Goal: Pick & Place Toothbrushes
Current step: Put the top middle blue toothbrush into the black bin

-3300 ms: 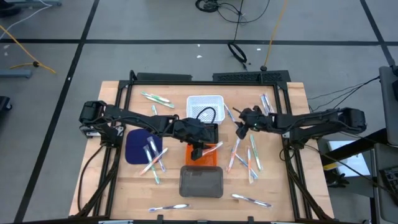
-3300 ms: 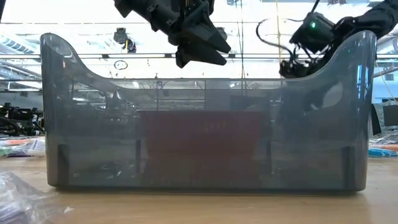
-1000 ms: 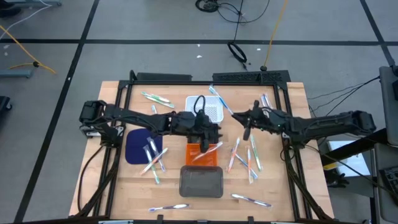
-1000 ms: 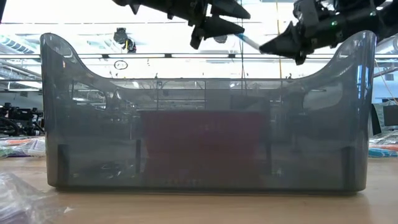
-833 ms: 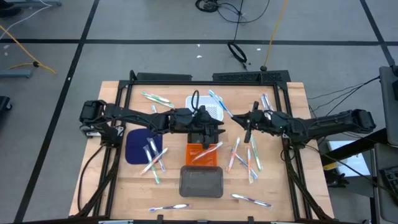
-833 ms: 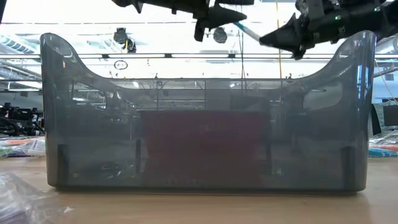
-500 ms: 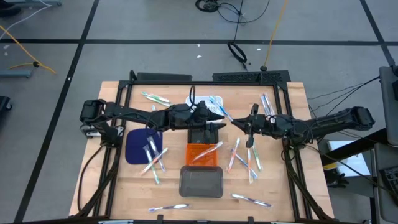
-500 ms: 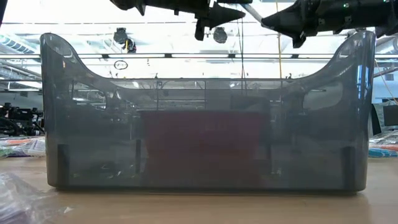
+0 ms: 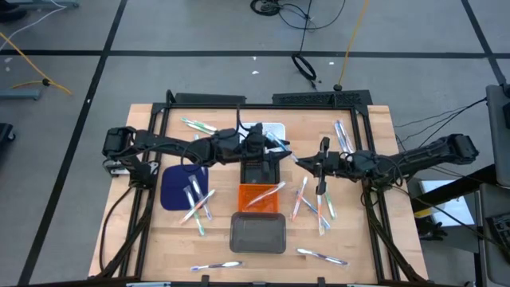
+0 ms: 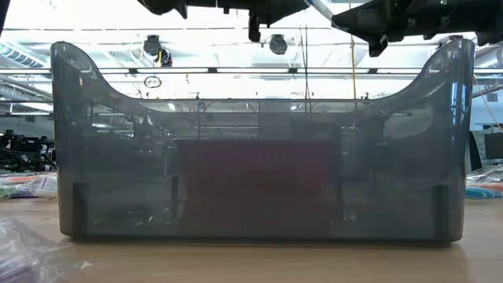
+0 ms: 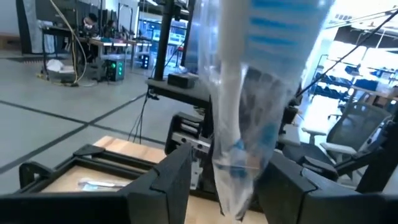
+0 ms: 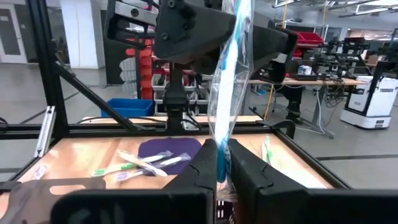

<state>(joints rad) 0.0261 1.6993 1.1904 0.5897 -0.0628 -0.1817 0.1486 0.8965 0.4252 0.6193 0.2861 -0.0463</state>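
A toothbrush in a clear wrapper point(image 12: 227, 93) with blue accents is held in the air between my two grippers, farther back than the orange tray point(image 9: 249, 201). My right gripper point(image 12: 222, 152) is shut on its end nearer the table's right edge. My left gripper point(image 11: 230, 158) is open, and its fingers stand on either side of the toothbrush's other end point(image 11: 239, 124). In the high view the toothbrush point(image 9: 284, 149) runs from my right gripper point(image 9: 301, 162) to my left gripper point(image 9: 271, 150). Another toothbrush point(image 9: 267, 192) lies across the orange tray. My right gripper pinches the wrapped toothbrush by one end point(image 12: 221, 140) between its two fingers, coming about level from the table's right. The toothbrush sticks out beyond the fingertips toward my left gripper, lifted clear of the table and trays. My left gripper: I cannot tell whether its fingers touch the wrapper.
A grey tray point(image 9: 257, 233) stands near the front and fills the low view point(image 10: 251, 173). A white basket point(image 9: 275, 129) sits behind the arms. Toothbrushes lie on the blue mat point(image 9: 174, 182), at the right point(image 9: 319, 203), at the far left point(image 9: 199, 126) and along the near edge point(image 9: 323, 256).
My left gripper has gone up and toward the table's far edge, and its fingers now stand around the toothbrush's free end. My right gripper has risen and shifted slightly toward the near edge, and the toothbrush it holds has swung toward my left gripper.
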